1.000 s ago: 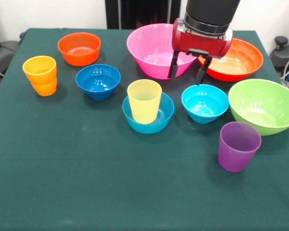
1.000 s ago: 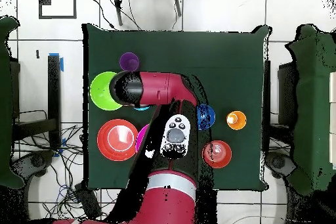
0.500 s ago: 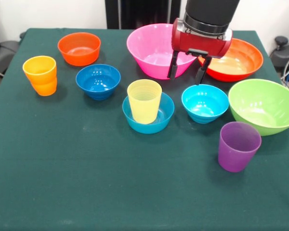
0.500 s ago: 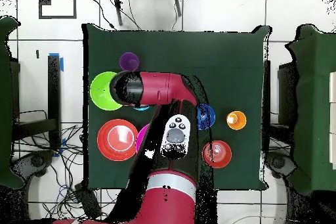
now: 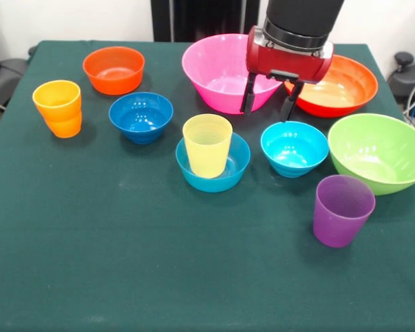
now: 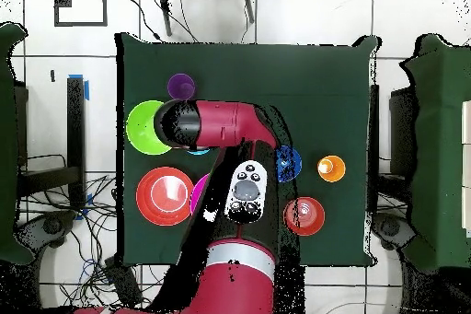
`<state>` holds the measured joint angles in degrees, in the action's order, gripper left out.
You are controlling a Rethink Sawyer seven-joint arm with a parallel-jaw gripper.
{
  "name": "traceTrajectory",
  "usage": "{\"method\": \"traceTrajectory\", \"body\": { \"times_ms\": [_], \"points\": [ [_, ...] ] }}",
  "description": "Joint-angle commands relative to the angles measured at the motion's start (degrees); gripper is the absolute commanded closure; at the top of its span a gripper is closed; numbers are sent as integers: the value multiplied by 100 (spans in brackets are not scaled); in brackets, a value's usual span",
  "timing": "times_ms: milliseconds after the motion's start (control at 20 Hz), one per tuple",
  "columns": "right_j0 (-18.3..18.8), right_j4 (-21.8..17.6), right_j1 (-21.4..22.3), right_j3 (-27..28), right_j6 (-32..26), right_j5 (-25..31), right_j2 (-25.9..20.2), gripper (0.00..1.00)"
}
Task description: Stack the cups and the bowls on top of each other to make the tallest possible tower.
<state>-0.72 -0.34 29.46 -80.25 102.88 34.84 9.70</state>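
The pale yellow cup (image 5: 207, 145) stands upright in the mid-blue small bowl (image 5: 228, 173) at the table's middle. My gripper (image 5: 270, 107) hangs open and empty just above and behind the cyan small bowl (image 5: 294, 147), in front of the pink large bowl (image 5: 218, 71). The orange cup (image 5: 58, 108) stands at the left, the purple cup (image 5: 342, 209) at the front right. The dark blue bowl (image 5: 141, 116), the small orange-red bowl (image 5: 113, 69), the large orange-red bowl (image 5: 342, 86) and the lime green bowl (image 5: 380, 151) stand apart. In the overhead view the arm (image 6: 221, 126) hides the cyan bowl and the tower.
The table is covered with a dark green cloth (image 5: 124, 263). The overhead view shows the purple cup (image 6: 180, 84), the lime bowl (image 6: 140, 126), the large orange-red bowl (image 6: 162, 196), the dark blue bowl (image 6: 291, 163), the orange cup (image 6: 331, 168) and the small orange-red bowl (image 6: 304, 215).
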Motion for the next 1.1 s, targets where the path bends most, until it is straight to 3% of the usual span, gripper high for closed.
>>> {"method": "traceTrajectory", "body": {
  "times_ms": [50, 350, 500, 600, 700, 1100],
  "points": [
    [187, -163, -173, -210, 467, -685, -529, 0],
    [404, 75, -10, -427, 300, 488, -564, 0],
    [673, 134, 166, -654, 34, 816, -717, 0],
    [872, -11, 219, -676, -486, 1085, -894, 0],
    [974, -155, 251, -724, -639, 875, -962, 0],
    [1352, -273, 513, -933, -815, 1084, -1227, 0]
  ]
}}
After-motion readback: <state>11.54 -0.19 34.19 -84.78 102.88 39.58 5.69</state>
